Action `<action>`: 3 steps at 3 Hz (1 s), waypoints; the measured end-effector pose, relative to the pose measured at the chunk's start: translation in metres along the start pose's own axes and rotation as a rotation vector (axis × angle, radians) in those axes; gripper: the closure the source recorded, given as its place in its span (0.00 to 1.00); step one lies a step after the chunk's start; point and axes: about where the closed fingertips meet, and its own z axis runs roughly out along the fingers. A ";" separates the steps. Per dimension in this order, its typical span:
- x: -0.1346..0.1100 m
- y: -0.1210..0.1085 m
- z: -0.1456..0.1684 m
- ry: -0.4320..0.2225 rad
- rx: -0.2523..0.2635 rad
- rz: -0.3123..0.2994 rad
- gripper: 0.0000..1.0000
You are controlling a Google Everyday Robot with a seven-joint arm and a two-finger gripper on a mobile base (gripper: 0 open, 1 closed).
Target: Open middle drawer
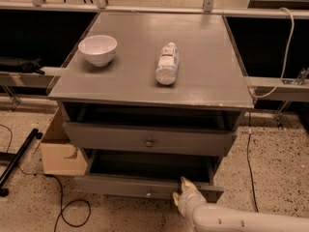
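Observation:
The grey cabinet [203,71] shows two drawer fronts, each with a small round knob. The upper one [111,137] sticks out a little. The lower one is the middle drawer [116,186], pulled out further, with its dark inside [145,164] open to view and its knob [148,193] mid-front. My gripper [181,191], cream-coloured on a white arm [241,221] coming in from the bottom right, is at the top edge of that drawer's front, just right of the knob. Anything below this drawer is out of view.
A white bowl [98,49] and a plastic bottle [167,64] lying on its side rest on the cabinet top. A cardboard box [60,153] stands on the floor at the cabinet's left. Black cables [67,211] and a stand leg [19,158] lie on the speckled floor.

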 end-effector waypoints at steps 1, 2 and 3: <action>0.001 0.000 0.000 0.006 0.001 0.008 1.00; 0.015 0.024 -0.020 0.023 -0.009 0.033 1.00; 0.017 0.023 -0.032 0.023 -0.011 0.043 1.00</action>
